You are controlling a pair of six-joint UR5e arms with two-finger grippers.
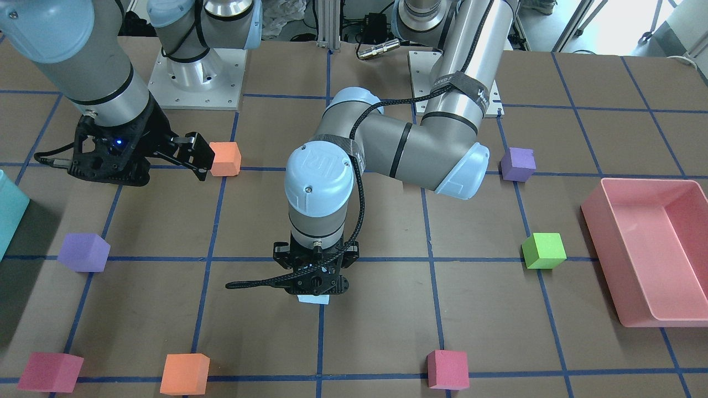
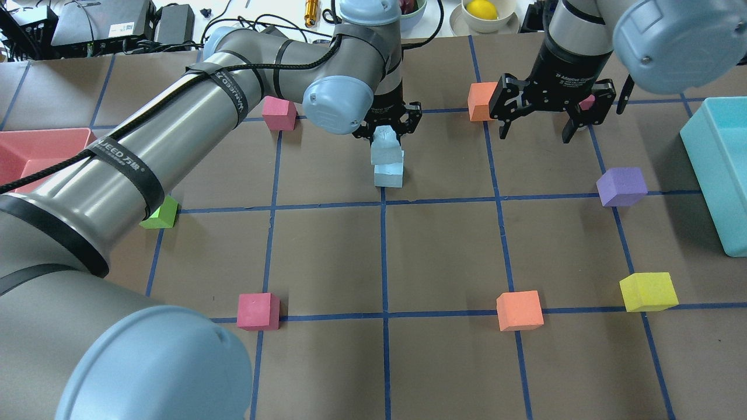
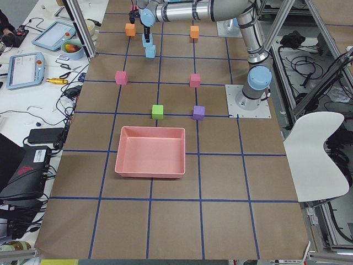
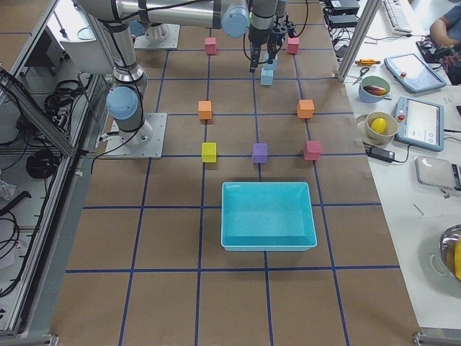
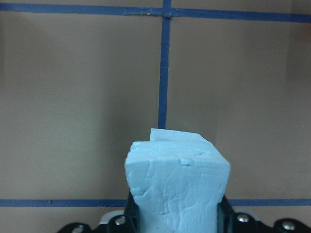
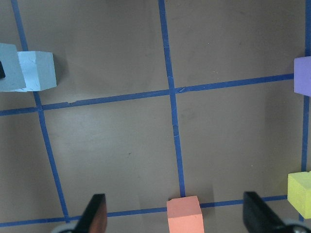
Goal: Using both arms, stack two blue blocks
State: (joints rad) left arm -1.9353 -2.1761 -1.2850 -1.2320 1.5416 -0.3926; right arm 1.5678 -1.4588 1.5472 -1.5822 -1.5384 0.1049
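My left gripper (image 2: 386,131) is shut on a pale blue block (image 2: 386,149) and holds it directly over the second blue block (image 2: 389,175), slightly offset. The two do not touch. In the left wrist view the held block (image 5: 177,187) fills the bottom centre, and the lower block's top (image 5: 175,136) peeks out behind it. In the front-facing view only a sliver of blue (image 1: 313,299) shows under that gripper (image 1: 313,287). My right gripper (image 2: 537,134) hangs open and empty to the right; its fingers (image 6: 95,216) frame an orange block.
An orange block (image 2: 481,100) sits beside the right gripper. A purple block (image 2: 621,186), a yellow block (image 2: 648,291), an orange block (image 2: 519,310) and red blocks (image 2: 258,310) lie around. A teal bin (image 2: 721,169) stands far right, a pink bin (image 2: 35,149) far left.
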